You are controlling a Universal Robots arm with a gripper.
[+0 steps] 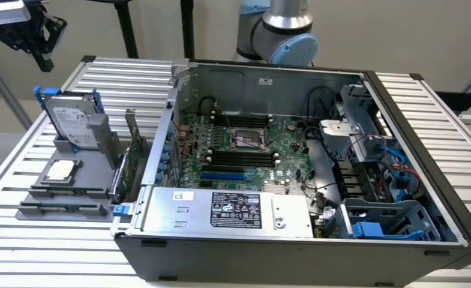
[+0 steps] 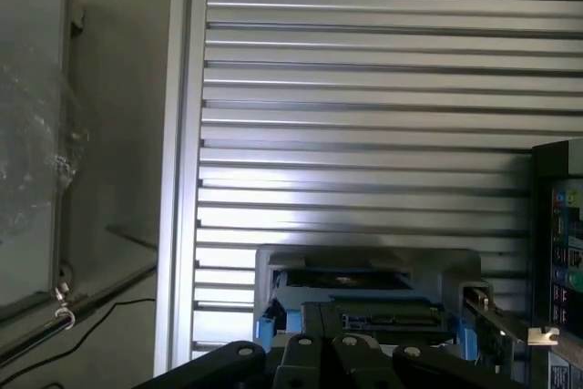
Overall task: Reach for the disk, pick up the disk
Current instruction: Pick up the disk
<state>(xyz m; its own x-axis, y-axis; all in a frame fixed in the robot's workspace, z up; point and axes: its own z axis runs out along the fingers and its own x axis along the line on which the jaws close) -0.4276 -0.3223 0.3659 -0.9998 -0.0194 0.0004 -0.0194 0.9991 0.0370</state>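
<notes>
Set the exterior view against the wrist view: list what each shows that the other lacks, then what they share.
Exterior view: the open computer case's motherboard, and a small chip on the grey stand. Wrist view: a black cable lying beyond the slatted table. Shared: that table, the computer case, and the disk standing upright in the stand.

Support: slatted aluminium table (image 1: 123,78), with ribs running left to right across the exterior view. The wrist view shows the same bare slats (image 2: 364,88) over most of the frame.

Directly on the table:
- open desktop computer case (image 1: 299,252), lying on its side at centre to right of the frame
- grey plastic fixture base (image 1: 67,207), at lower left, just beside the case
</notes>
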